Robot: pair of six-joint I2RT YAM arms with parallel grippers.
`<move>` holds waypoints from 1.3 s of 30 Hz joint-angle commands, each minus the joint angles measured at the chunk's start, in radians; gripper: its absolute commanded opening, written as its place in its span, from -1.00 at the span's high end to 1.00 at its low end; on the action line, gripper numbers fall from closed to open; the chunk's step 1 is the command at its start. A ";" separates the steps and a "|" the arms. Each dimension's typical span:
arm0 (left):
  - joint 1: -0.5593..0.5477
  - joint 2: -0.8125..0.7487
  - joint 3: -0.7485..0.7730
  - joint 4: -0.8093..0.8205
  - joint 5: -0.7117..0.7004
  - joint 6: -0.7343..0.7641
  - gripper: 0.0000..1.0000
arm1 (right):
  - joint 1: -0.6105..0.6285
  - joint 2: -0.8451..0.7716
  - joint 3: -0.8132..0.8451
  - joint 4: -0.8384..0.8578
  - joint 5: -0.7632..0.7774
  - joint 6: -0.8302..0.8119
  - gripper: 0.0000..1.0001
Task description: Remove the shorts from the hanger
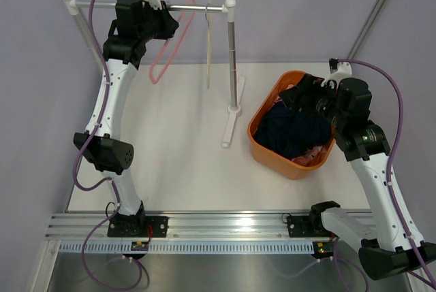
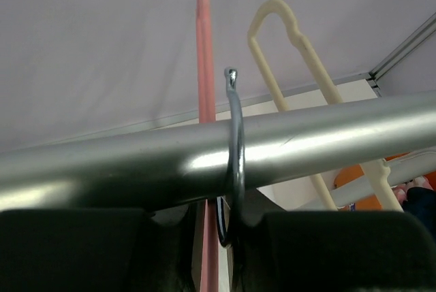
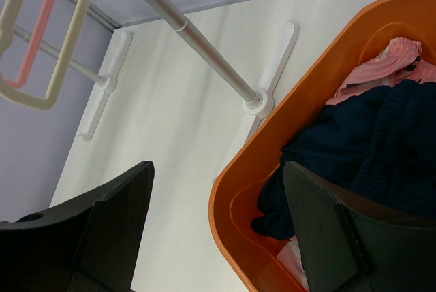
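At the left gripper: fingers close either side of a wire hook hung over the rail; impossible to tell whether pinching or loose. At the right gripper: spread wide, gripping nothing, poised above the basket rim. Further out, at twelve o'clock on the rail: pink hanger and cream hanger, both bare. At three o'clock, inside the basket: navy shorts heaped, pink shorts peeking out beneath. Probably light, limp, grippy cloth; best pinched at a thick fold or waistband.
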 commanded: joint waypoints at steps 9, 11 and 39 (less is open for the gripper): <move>-0.014 -0.078 -0.037 0.074 -0.031 0.025 0.56 | -0.002 -0.004 -0.001 0.036 -0.023 0.000 -0.70; -0.015 -0.095 -0.057 0.081 -0.039 0.028 0.53 | -0.003 -0.004 -0.003 0.034 -0.023 0.002 -0.70; -0.031 -0.647 -0.580 0.155 -0.255 -0.010 -0.14 | -0.003 -0.036 -0.021 0.034 -0.014 -0.017 -0.79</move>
